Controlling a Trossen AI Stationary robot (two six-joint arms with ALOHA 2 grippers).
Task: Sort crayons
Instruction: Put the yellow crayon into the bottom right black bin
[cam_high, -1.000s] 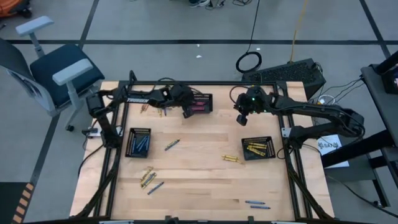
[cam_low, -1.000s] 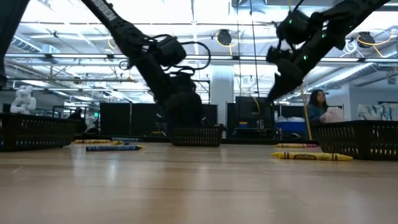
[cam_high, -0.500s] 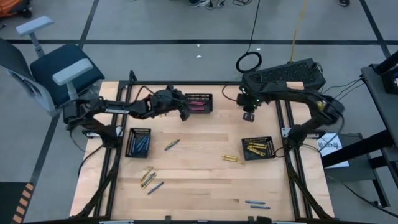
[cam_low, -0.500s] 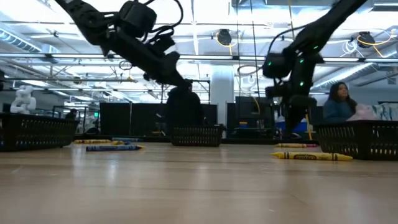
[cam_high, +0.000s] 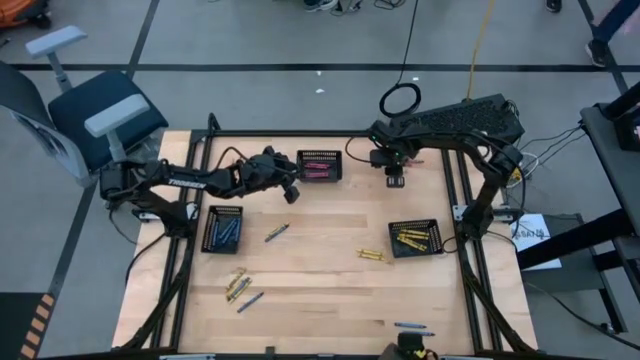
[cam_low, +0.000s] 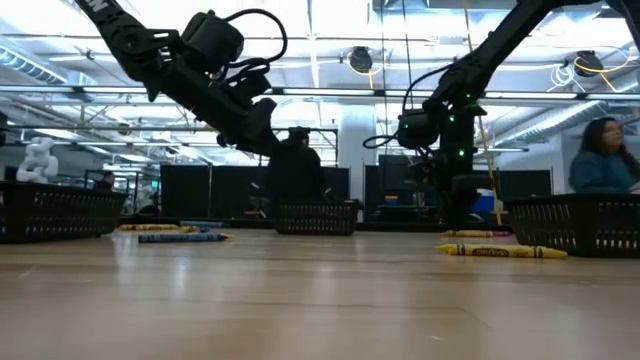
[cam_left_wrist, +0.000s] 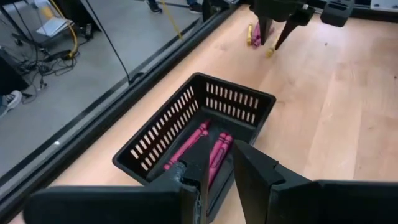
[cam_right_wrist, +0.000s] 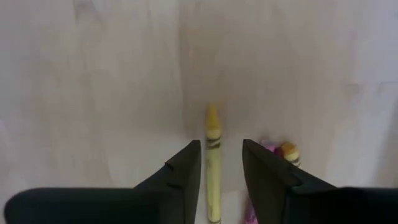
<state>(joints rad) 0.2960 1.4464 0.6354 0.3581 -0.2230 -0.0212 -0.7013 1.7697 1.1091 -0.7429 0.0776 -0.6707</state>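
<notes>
Right gripper (cam_right_wrist: 221, 171) low over table (cam_high: 320, 300) at far edge, fingers apart, yellow crayon (cam_right_wrist: 213, 163) lying lengthwise in gap between them, not clamped. Pink crayon and orange-tipped crayon (cam_right_wrist: 281, 151) just beside one finger. Left gripper (cam_left_wrist: 217, 169) raised over near corner of far basket (cam_left_wrist: 199, 124), fingers narrow, nothing between; pink crayons (cam_left_wrist: 214, 152) in basket below. Further out: basket of yellow crayons (cam_high: 414, 238) with two yellow ones (cam_high: 372, 256) beside it, basket of blue crayons (cam_high: 222, 229), loose blue and yellow crayons (cam_high: 240, 288) toward near side.
</notes>
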